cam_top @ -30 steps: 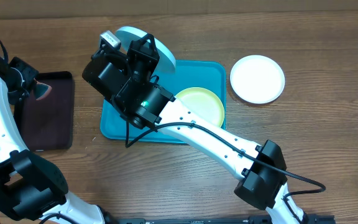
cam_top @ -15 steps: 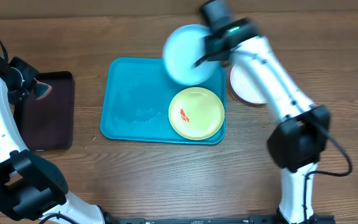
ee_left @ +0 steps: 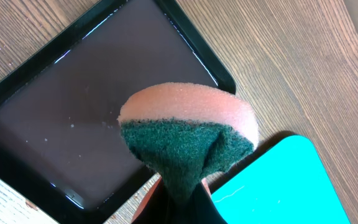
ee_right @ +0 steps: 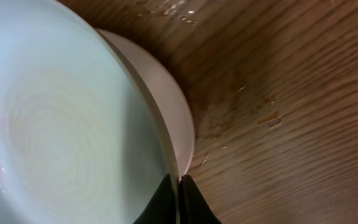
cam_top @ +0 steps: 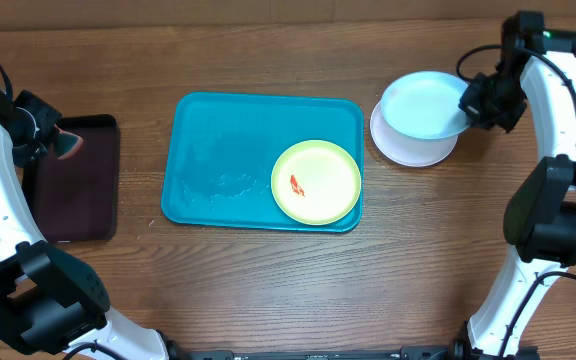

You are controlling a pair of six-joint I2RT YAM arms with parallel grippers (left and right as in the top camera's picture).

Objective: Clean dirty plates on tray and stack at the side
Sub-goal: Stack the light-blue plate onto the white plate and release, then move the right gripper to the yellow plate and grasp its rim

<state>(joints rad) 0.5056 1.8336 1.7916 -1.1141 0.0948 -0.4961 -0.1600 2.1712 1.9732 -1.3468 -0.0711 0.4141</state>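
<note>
The turquoise tray lies mid-table. On its right part sits the yellow-green rimmed plate with a small red smear. The white plate lies on the wood right of the tray. My right gripper is shut on the rim of the light blue plate and holds it just over the white plate; the right wrist view shows the blue plate above the white plate. My left gripper is shut on a pink-and-green sponge over the dark tray.
The smaller dark maroon-black tray lies at the left, wet inside. The turquoise tray's corner shows in the left wrist view. Bare wood surrounds the trays.
My right arm has swung from the tray's left side across to the right, carrying the light blue plate to just above the white plate. The left arm has not moved.
</note>
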